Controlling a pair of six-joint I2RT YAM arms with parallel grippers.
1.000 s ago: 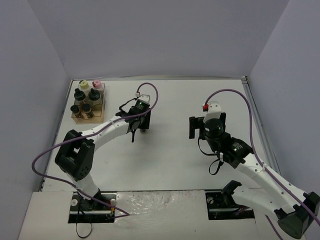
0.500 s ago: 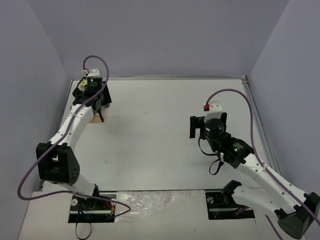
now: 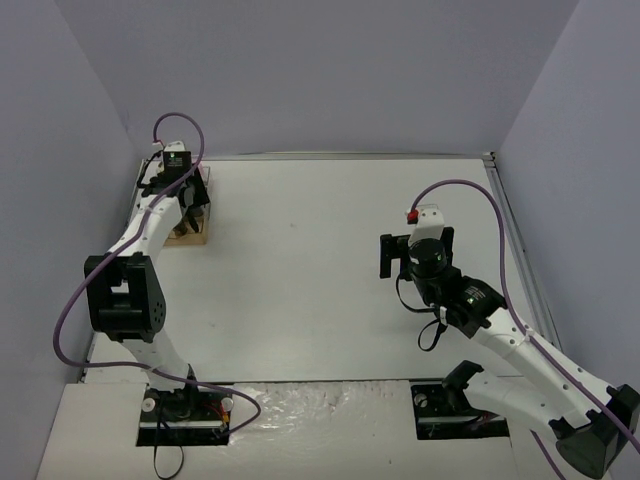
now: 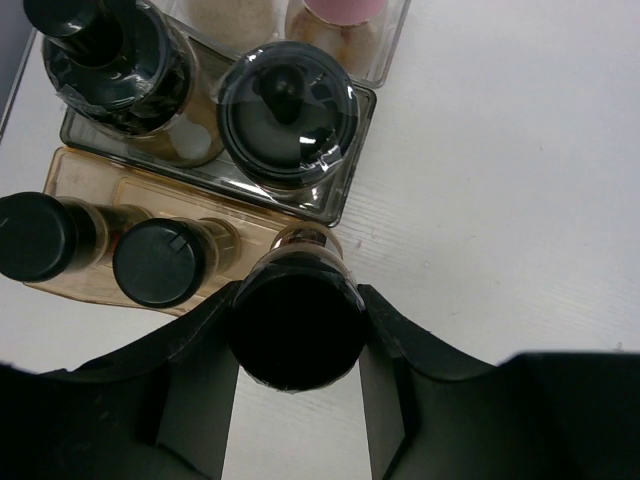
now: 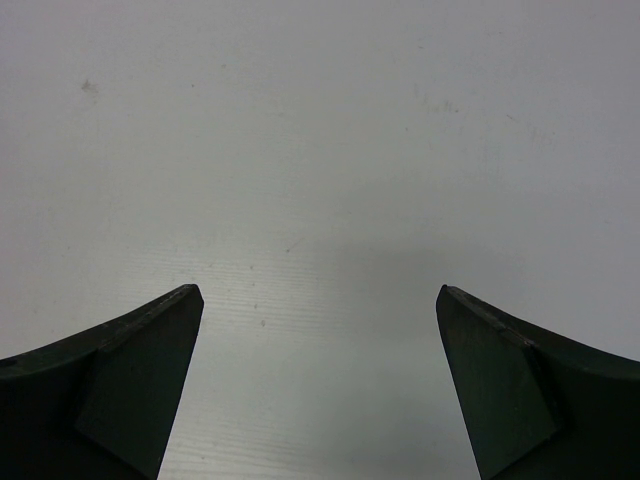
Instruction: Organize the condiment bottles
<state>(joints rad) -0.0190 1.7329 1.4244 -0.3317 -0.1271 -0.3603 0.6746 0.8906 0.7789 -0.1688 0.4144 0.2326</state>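
**Left gripper clamps a black-capped jar at the rack in the table's far left corner**

Nearest the table's (image 3: 330, 250) near edge, the right arm bends up from its base. The right gripper (image 5: 318, 292) hangs over bare tabletop right of centre, well apart from every jar. Its fingers are spread wide with nothing between them.

The left arm reaches along the left edge to the far left corner, where the compartment rack (image 3: 192, 236) stands. The left gripper (image 4: 300, 295) is over the rack's near row. Its fingers (image 4: 200, 380) are pinched on either side of a small black-capped spice jar (image 4: 293, 335), with its amber glass shoulder showing just beyond the cap. This jar sits at the end of the rack's amber near row, in line with two more small black-capped jars (image 4: 160, 262) (image 4: 38, 235) that stand side by side in it. The wrist view does not show whether the held jar rests on the row's floor or hangs above it.

One row farther, a smoky clear compartment holds the two larger knob-topped jars (image 4: 288, 110) (image 4: 110, 60) next to each other. In the farthest row, against the frame's edge, are the pink-capped jar (image 4: 340, 10) and a pale-topped jar (image 4: 235, 12); both are mostly cut off.
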